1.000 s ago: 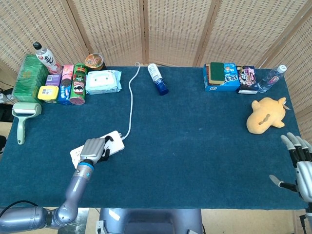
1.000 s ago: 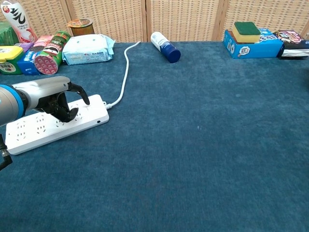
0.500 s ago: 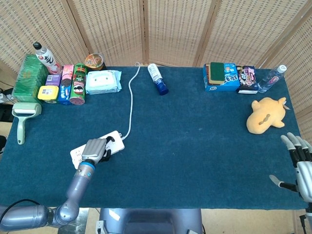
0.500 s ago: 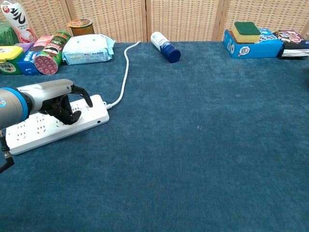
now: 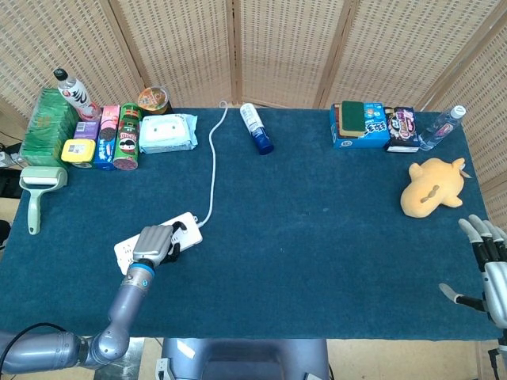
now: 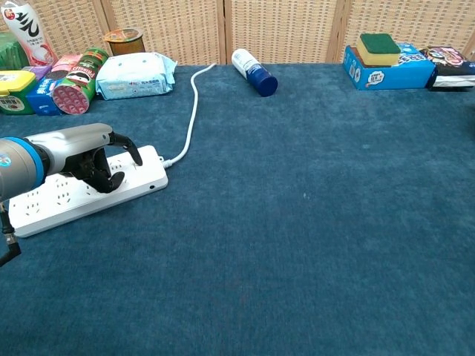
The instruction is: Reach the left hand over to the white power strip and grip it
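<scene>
A: Since a second ago the left hand has dropped lower onto the white power strip and slid slightly toward its cable end; strip itself hasn't shifted.

B: Holding it?

A: Fingers curl down over the top of the strip, dark fingertips on its upper face and far edge in the chest view. Contact yes, a firm clasp I can't confirm. Head view shows the same hand covering the strip's middle.

B: Where's the strip?

A: Near-left part of the blue table, lying flat and angled, white cable running from its right end back toward the far edge.

B: Right hand?

A: Right hand sits at the near-right corner of the table, fingers spread and pointing up, thumb out to the side, nothing in it.

B: Further back?

A: Yellow plush toy on the right, well apart from everything else. Green lint roller at the left edge. Far row: Pringles can and snack boxes on the left, wet wipes pack beside them, blue-capped spray bottle lying on its side near centre, blue box with sponge on top at the right, water bottle at the far-right corner.
</scene>
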Robot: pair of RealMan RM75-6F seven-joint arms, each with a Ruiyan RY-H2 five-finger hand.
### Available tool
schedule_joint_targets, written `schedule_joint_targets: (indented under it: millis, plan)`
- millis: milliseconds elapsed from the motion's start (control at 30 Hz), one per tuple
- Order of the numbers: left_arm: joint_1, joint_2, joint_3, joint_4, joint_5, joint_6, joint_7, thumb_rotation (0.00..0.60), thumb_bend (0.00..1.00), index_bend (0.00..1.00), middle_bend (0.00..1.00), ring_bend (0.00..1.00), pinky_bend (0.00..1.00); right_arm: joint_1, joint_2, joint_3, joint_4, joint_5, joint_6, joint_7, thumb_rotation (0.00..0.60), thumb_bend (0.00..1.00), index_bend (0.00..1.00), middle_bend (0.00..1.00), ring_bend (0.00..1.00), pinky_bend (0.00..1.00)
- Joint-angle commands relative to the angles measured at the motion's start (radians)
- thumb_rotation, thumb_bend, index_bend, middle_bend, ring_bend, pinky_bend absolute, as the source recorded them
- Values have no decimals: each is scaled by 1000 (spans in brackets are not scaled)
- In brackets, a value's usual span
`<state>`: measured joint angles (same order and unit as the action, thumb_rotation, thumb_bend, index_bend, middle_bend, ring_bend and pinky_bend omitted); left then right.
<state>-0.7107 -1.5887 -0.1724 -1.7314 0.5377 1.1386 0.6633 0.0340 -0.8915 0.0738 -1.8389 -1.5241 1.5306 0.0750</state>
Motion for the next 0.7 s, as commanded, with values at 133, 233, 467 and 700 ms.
schedule_joint_targets:
  millis: [133,233,467,700]
  plan:
    - [-5,4,3,-2,-7,5,3,600,604,270,1000,1000,1000,0,1,1,1,2,0,2,600,0,31,12,0,0]
    - [-5,8,-4,-14,5,11,-12,600,601,269,1000,1000,1000,0,1,1,2,3,1,4,600,0,31,12,0,0]
    - [34,76,-17,-127,141,66,-98,600,512,270,1000,1000,1000,0,1,1,3,2,0,6,600,0,31,12,0,0]
    - [131,216,25,-254,408,149,-233,600,372,229,932,934,868,-2,2,1,0,1,4,5,600,0,32,12,0,0]
